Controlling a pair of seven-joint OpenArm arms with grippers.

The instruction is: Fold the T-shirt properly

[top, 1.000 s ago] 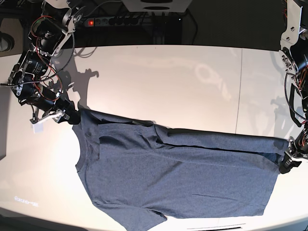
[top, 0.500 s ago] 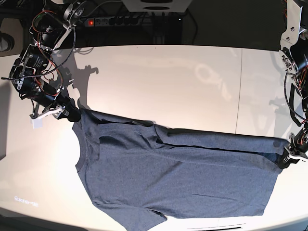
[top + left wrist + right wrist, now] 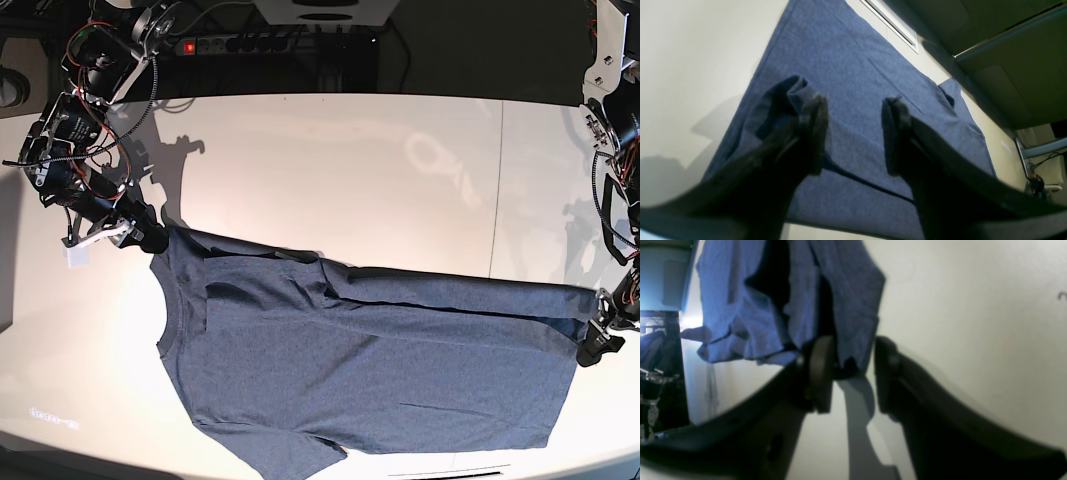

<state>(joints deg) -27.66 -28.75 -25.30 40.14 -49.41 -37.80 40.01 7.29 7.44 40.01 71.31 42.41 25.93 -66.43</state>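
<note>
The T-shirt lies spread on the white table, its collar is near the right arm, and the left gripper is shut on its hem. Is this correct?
Not fully. In the left wrist view the left gripper is open, its fingers apart over the T-shirt, gripping nothing. The rest holds: the shirt lies spread on the white table, collar towards the right arm.

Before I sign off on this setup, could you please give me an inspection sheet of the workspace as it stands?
Surface: white table, bare beyond the garment.
Job's things: T-shirt spread along the near edge, collar toward the right arm, far edge folded over.
Clutter: nothing seen on the table.
Grippers: left gripper open above the hem corner, cloth bunched against one finger; right gripper open, with the shoulder edge between its jaws.
Cables: red and black wiring looped on the right arm.
Surroundings: power strip with a red light behind the table; white tag beside the right gripper.
</note>
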